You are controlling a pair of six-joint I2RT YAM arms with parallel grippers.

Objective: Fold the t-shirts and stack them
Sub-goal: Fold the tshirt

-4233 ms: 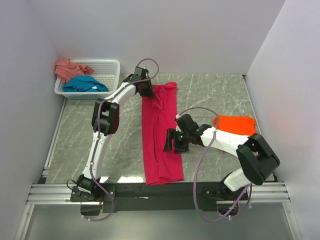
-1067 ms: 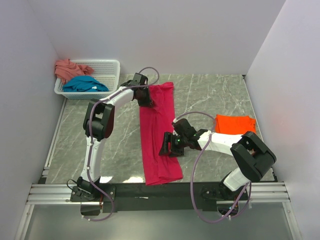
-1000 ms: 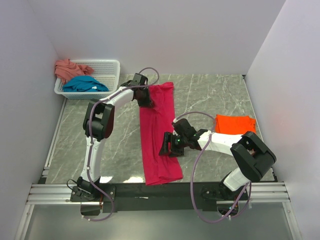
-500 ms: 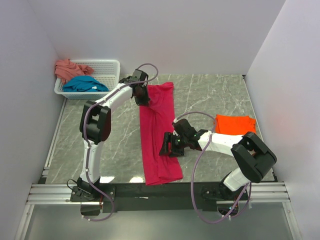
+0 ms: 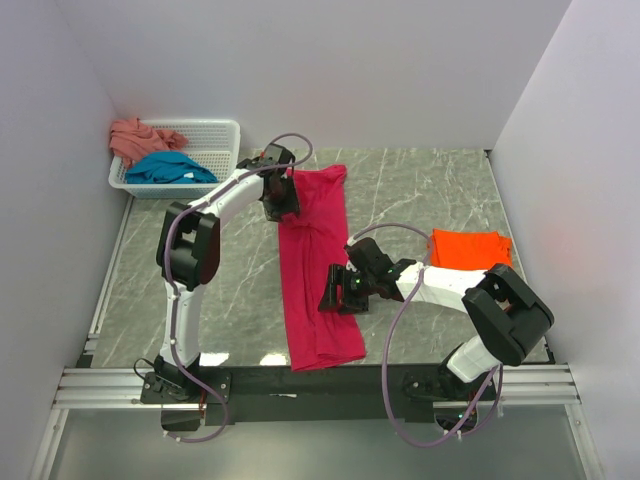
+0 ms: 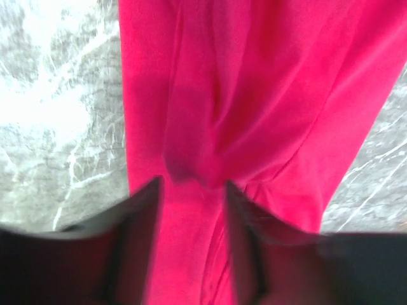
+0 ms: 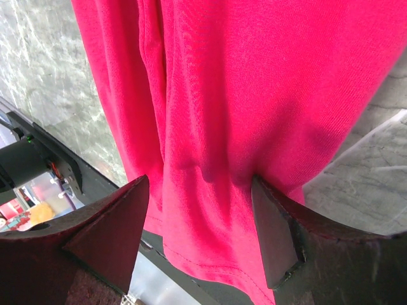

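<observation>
A: Where does the top view sit?
B: High above the near edge, looking down and forward over the whole table (image 5: 440, 190).
A: And the 2 wrist views?
B: Very close, facing down. All 3 share the magenta-red t-shirt (image 5: 315, 270).

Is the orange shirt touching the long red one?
Apart. The top view shows a strip of bare marble table between the orange shirt and the red shirt.

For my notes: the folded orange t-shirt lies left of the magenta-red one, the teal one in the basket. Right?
No: the orange t-shirt lies right of the magenta-red t-shirt, as the top view shows; the teal t-shirt is in the basket.
</observation>
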